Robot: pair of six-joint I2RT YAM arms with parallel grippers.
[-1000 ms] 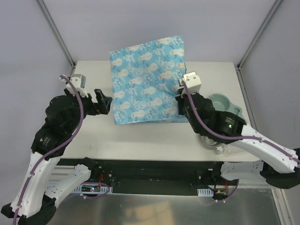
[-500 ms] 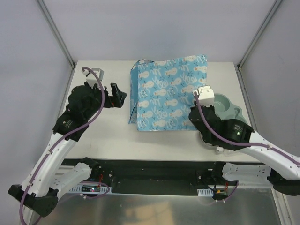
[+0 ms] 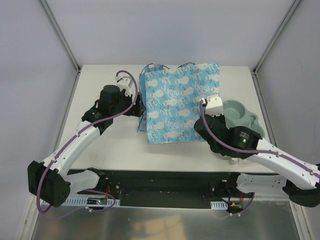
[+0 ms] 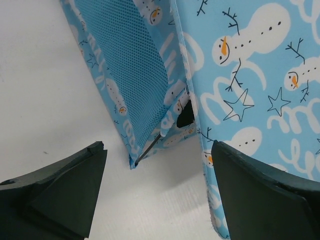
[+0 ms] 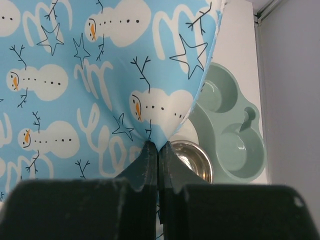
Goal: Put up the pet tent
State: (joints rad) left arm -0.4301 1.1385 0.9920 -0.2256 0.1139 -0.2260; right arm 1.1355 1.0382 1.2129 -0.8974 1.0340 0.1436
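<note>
Fabric of the pet tent (image 3: 176,102) fills the back middle of the table (image 3: 100,150): a pale blue sheet printed with white snowmen, stars and squiggles, its broad panel turned up toward the overhead camera and thin dark loops showing along its far edge. The right gripper (image 5: 158,149) sits at the tent's right side with its jaws pressed together on a pinch of the cloth, and the material puckers into folds where it runs down into the grip. Just to the right of that edge lies a sage-green feeding dish (image 3: 243,116) with rounded wells, and a shiny metal bowl (image 5: 193,159) shows at its near end; whether the bowl sits in the dish or beside it cannot be told. The left gripper (image 4: 158,150) is at the tent's left side with its jaws spread wide and nothing held between them. In the left wrist view the gap between its fingers frames the tent's lower left corner resting on the white tabletop, where a blue mesh panel (image 4: 132,75) meets the printed panel along a fold, a thin black pole (image 4: 150,148) runs down to the corner, and a small dark opening shows between the two layers. The printed panel's edge passes close by the right-hand finger; contact cannot be judged.
</note>
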